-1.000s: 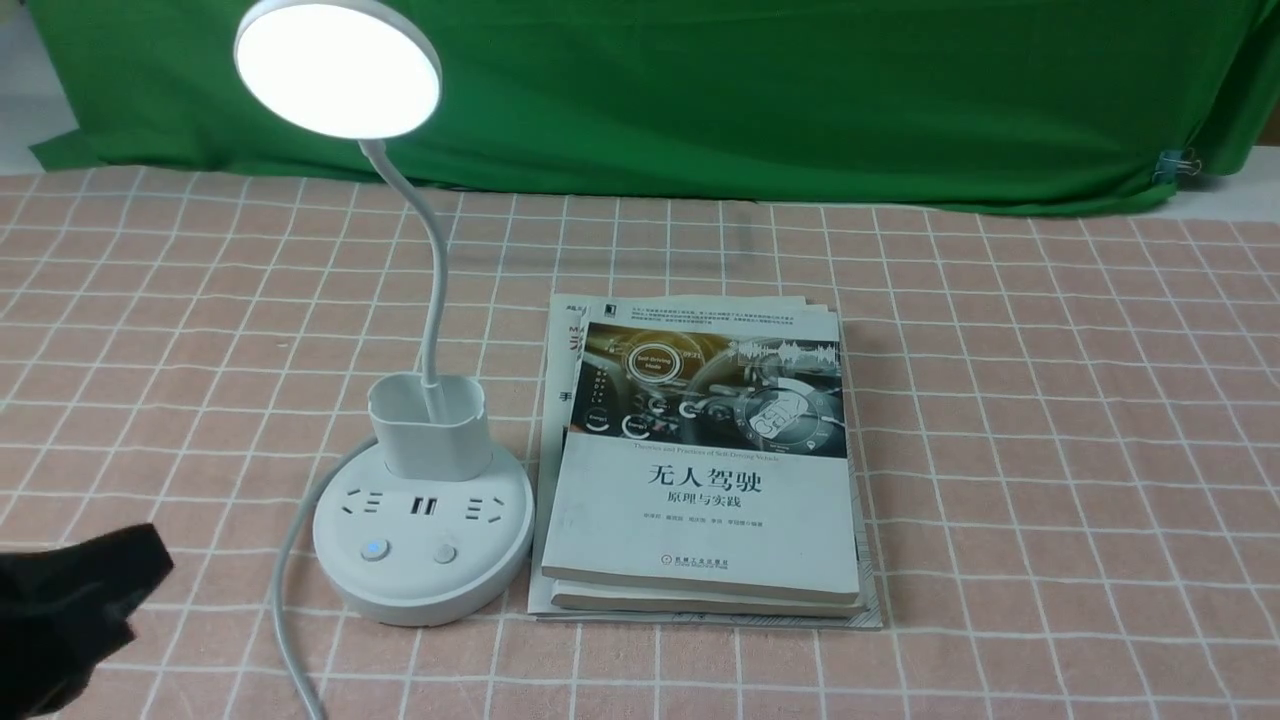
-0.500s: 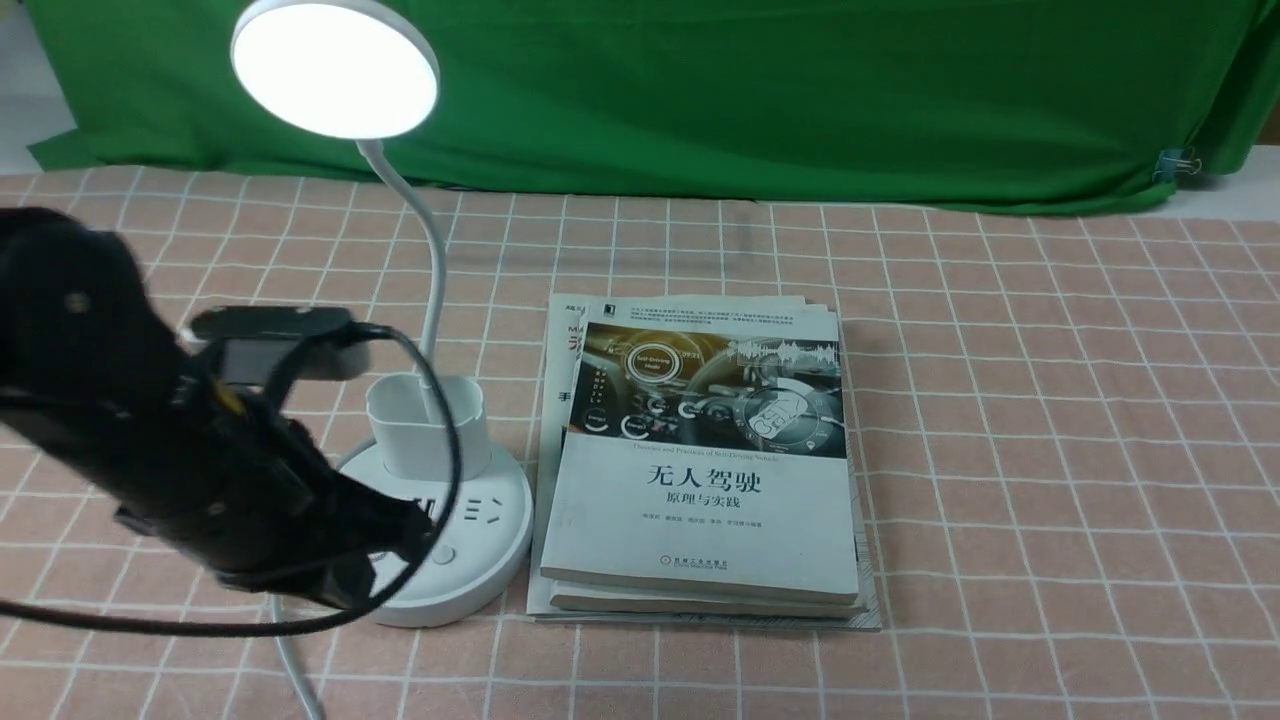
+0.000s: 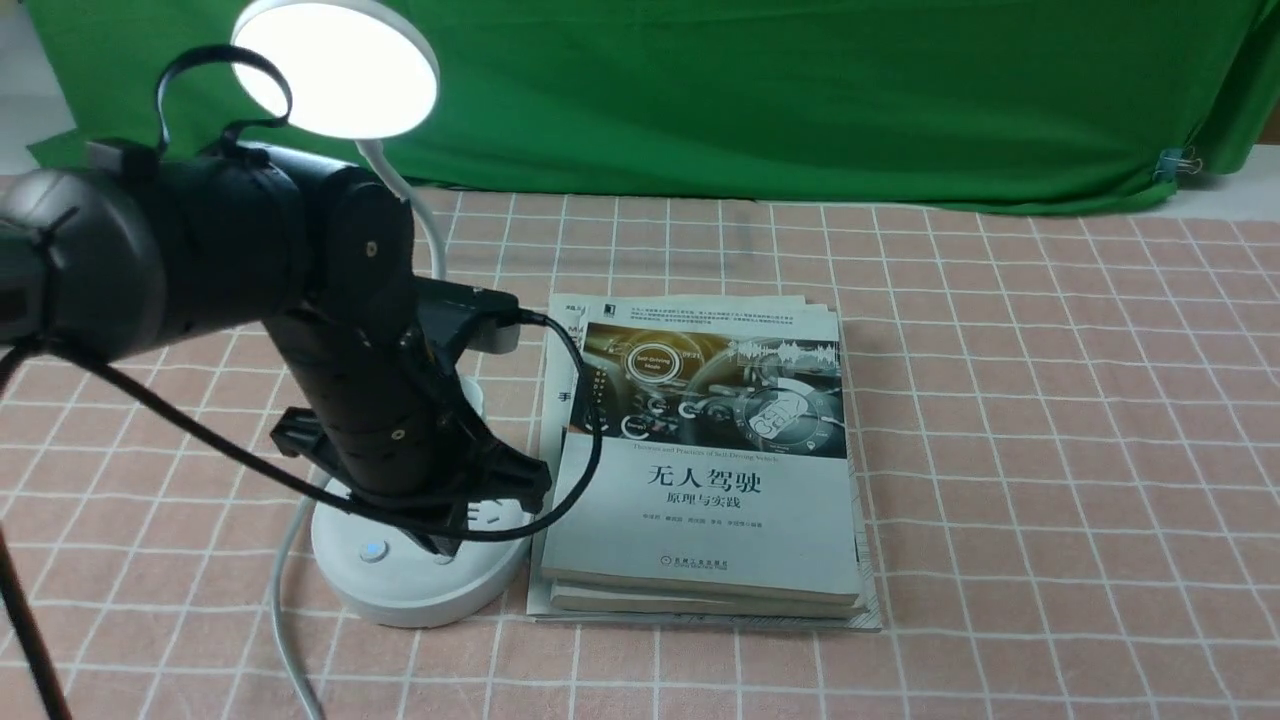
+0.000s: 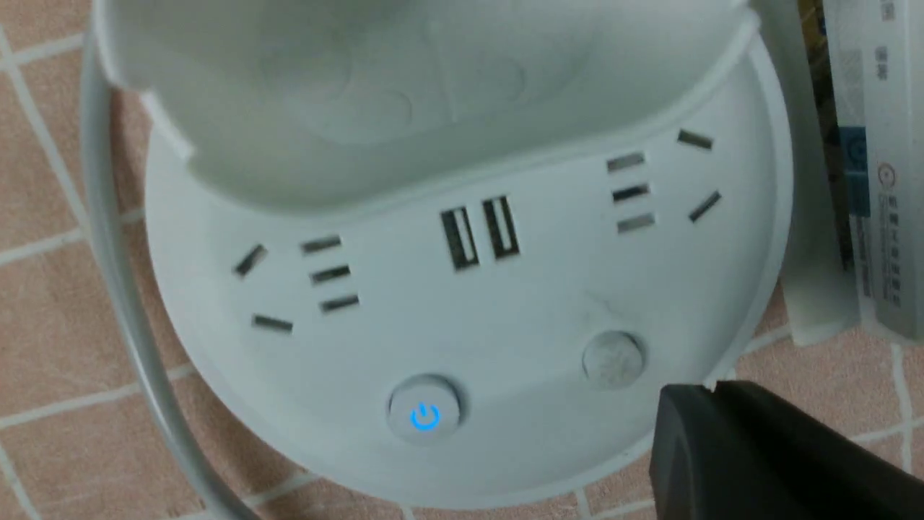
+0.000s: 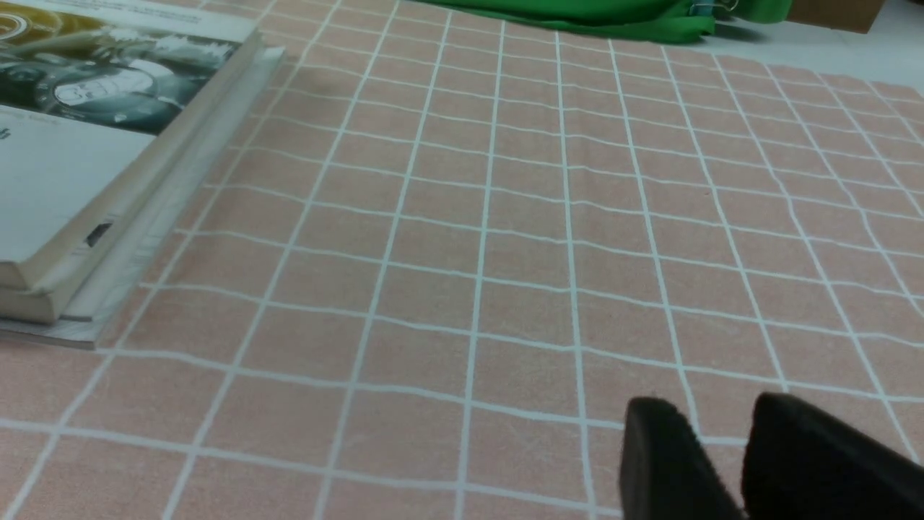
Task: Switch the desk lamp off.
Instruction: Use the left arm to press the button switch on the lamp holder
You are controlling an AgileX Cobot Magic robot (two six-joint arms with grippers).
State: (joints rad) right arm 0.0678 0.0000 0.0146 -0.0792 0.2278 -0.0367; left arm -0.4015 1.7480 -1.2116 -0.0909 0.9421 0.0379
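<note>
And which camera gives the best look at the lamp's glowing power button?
The left wrist view: the power button is large there, its blue symbol readable. The front view shows it small; the right wrist view doesn't show it.

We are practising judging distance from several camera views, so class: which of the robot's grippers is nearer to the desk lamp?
Left. The left gripper hangs over the base of the desk lamp; the right gripper is away beyond the books.

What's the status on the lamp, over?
Left gripper over lamp base, right gripper apart from it. Lamp lit, button glowing blue. Books beside base, not over buttons.
</note>
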